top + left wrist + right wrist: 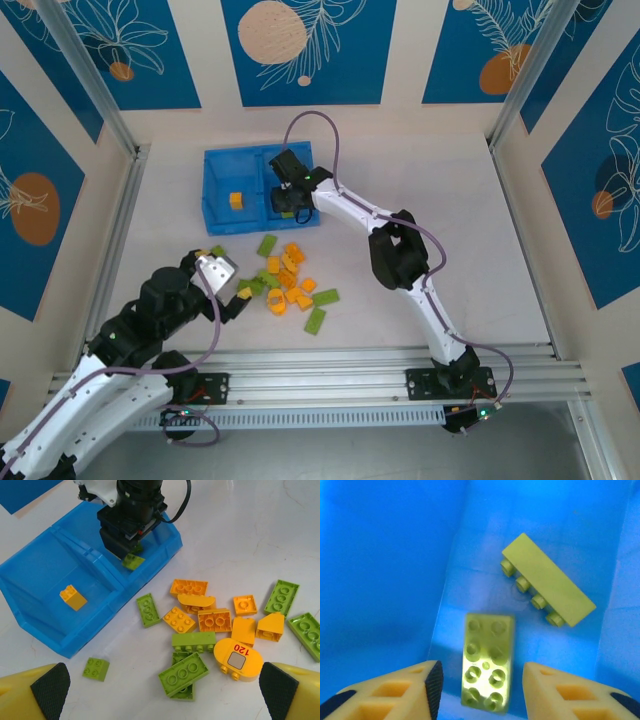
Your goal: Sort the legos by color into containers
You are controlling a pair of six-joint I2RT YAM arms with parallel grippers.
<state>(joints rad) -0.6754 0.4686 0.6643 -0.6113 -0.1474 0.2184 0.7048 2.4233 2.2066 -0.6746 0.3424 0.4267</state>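
Observation:
The blue tray (pixel 222 175) holds the two containers side by side. An orange lego (pixel 73 597) lies in its left compartment (pixel 40 565). My right gripper (pixel 482 690) hangs open over the right compartment (pixel 395 555). A blurred green lego (pixel 487 662) sits loose between its fingers, touching neither pad. Another green lego (pixel 547 580) lies on its side on that floor. The mixed pile of orange and green legos (pixel 215 620) spreads on the table in front of the tray. My left gripper (pixel 162 692) is wide open above the pile's near edge, holding nothing.
A single small green lego (pixel 96 669) lies apart by the tray's near corner. Metal frame posts (pixel 120 230) run along both sides of the white table. The right arm (pixel 400 250) stretches across the table's middle right.

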